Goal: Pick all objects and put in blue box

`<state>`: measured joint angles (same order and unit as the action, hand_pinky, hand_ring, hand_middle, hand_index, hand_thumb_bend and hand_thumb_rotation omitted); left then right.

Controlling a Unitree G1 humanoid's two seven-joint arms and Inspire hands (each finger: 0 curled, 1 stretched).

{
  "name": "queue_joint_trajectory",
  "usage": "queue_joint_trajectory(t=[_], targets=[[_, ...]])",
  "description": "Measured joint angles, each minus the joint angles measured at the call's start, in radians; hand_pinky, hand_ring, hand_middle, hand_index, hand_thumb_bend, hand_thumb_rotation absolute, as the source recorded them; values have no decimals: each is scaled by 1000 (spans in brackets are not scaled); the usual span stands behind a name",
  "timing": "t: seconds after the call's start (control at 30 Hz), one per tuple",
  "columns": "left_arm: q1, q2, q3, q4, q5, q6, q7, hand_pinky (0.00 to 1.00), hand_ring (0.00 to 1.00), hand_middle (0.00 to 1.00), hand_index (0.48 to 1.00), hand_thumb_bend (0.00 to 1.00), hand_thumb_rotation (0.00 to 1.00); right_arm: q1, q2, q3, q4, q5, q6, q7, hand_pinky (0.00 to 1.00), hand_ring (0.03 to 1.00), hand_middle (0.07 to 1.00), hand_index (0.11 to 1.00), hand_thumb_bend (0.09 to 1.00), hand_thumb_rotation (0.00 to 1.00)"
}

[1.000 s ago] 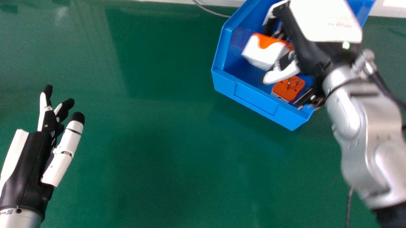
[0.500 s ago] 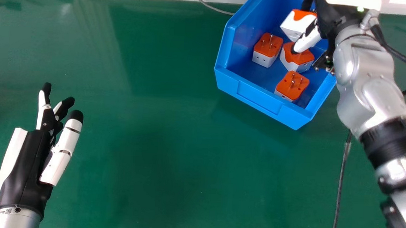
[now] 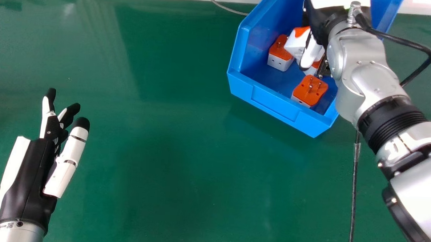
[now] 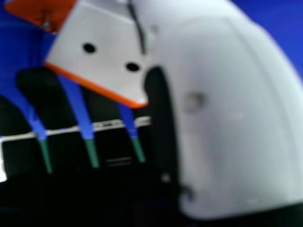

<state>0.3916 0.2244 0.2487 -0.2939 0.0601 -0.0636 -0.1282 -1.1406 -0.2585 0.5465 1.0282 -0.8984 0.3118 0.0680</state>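
1. Pinching a white-and-orange plug adapter (image 3: 296,43) inside the blue box (image 3: 280,105), the right hand (image 3: 311,55) has its thumb and fingers partly closed about it; how firm the hold is, I cannot tell.
2. The held adapter sits tilted, just right of the left adapter (image 3: 279,53) and partly over another adapter (image 3: 311,70); a third loose one, the near adapter (image 3: 309,90), lies prongs up by the near wall.
3. Letting go here could leave the held adapter propped on its neighbours, because its tilt and the crowding beneath give it no flat landing; it might then roll against the prongs.
4. A sideways swing of the thumb could shove the left adapter; a fingertip could catch a loose one on the way out; the looped cable (image 3: 415,45) at the wrist might brush the box's right wall if the arm drops lower.
5. The silver forearm (image 3: 375,79) slants in from the near right, crossing the right wall; the hand points forward into the box, thumb on its left side; the left hand (image 3: 31,178) rests idle at near left, fingers loosely spread.
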Motion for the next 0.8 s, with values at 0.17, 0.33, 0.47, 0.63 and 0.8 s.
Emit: queue_joint_trajectory(t=[0.17,0.33,0.47,0.63,0.8], targets=[[1,-2,-7,-9,4,0,0,966,961,948,930,295,891,-18,35,26,38,-2,15,-47,256,397,470,553,511,0],[11,-7,-8,-27,8,8,1,993,978,957,933,310,898,-23,59,45,69,11,22,-39,252,415,491,515,516,0],[15,-10,-8,-31,8,12,1,1000,981,957,934,309,901,-23,58,34,66,38,-1,-86,332,450,484,518,508,37],[14,-10,-8,-32,8,11,1,991,976,956,936,285,894,-31,71,49,122,39,34,-55,408,534,602,611,553,465],[8,-10,-9,-30,8,11,1,981,970,951,929,298,890,-33,79,75,142,31,59,-29,693,805,897,852,591,670]])
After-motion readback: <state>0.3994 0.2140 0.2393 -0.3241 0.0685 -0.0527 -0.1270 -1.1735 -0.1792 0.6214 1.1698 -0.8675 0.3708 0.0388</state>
